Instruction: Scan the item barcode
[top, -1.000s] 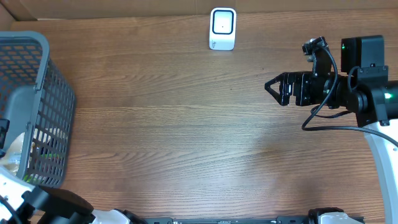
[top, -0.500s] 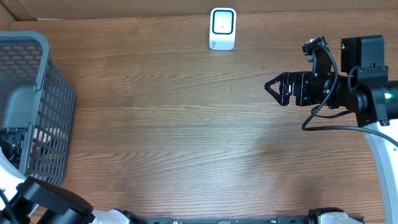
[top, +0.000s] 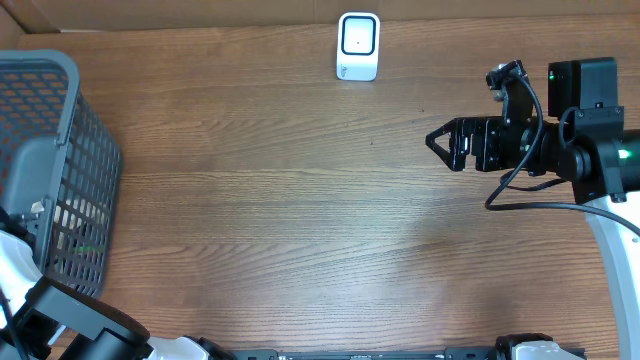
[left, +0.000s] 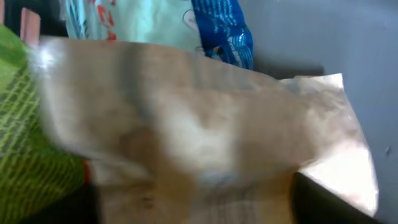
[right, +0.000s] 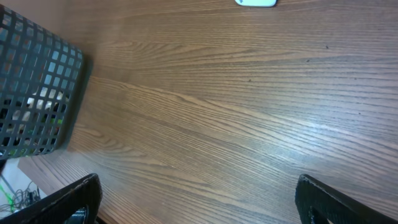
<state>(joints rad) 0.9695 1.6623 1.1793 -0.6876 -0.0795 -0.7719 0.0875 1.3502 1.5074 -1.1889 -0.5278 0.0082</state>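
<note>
The tan packet (left: 186, 118) lies in the basket (top: 70, 65) on other packs and looks light, soft and crinkly, so pinch a flat edge; the left pincer (left: 196, 206) is too blurred to tell, the right pincer (top: 445, 142) stands apart.

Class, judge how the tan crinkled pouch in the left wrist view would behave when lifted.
Probably floppy: the tan crinkled pouch shows creases and an uneven, bent edge. Its shiny patches suggest a slick surface that may slip.
</note>
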